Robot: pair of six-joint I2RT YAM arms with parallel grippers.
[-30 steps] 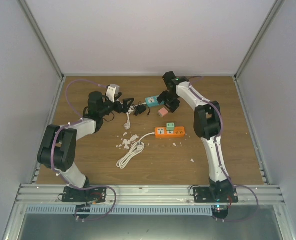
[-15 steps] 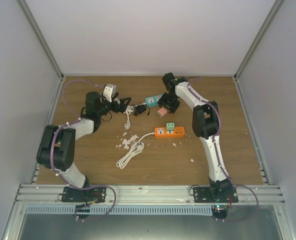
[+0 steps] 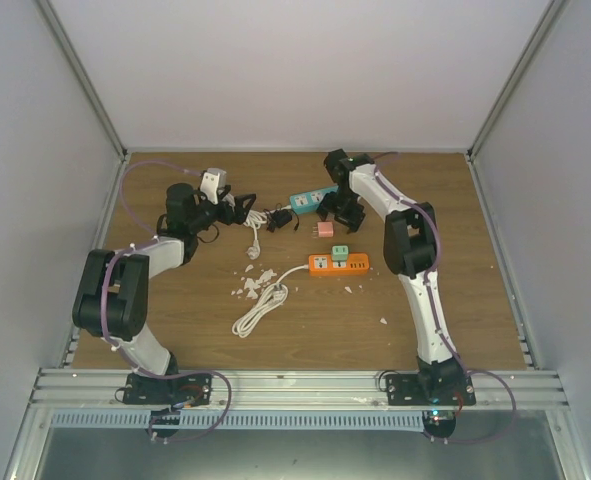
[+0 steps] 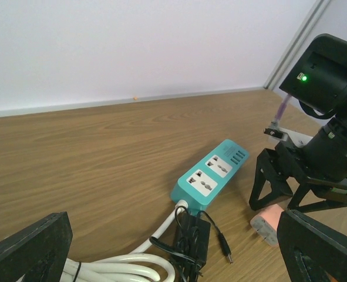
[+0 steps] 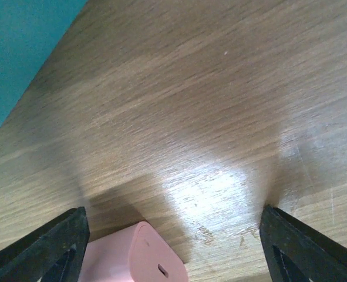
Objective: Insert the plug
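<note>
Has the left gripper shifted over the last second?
Yes. The left gripper has drawn back to the left, away from the teal power strip, which has stayed put on the table.

The brown wood-grain counter (image 3: 455, 300) carries a teal plastic power strip (image 4: 211, 174) near its far middle, with a thick white cord (image 4: 132, 261) leaving its end. A black boxy adapter with a thin black lead (image 4: 191, 241) lies just beside that end. A small pink cube-shaped plug (image 3: 324, 229) lies between the teal strip and an orange power strip (image 3: 353, 264). A coiled white cable (image 3: 260, 310) and scattered white scraps (image 3: 255, 278) lie nearer the front.
</note>
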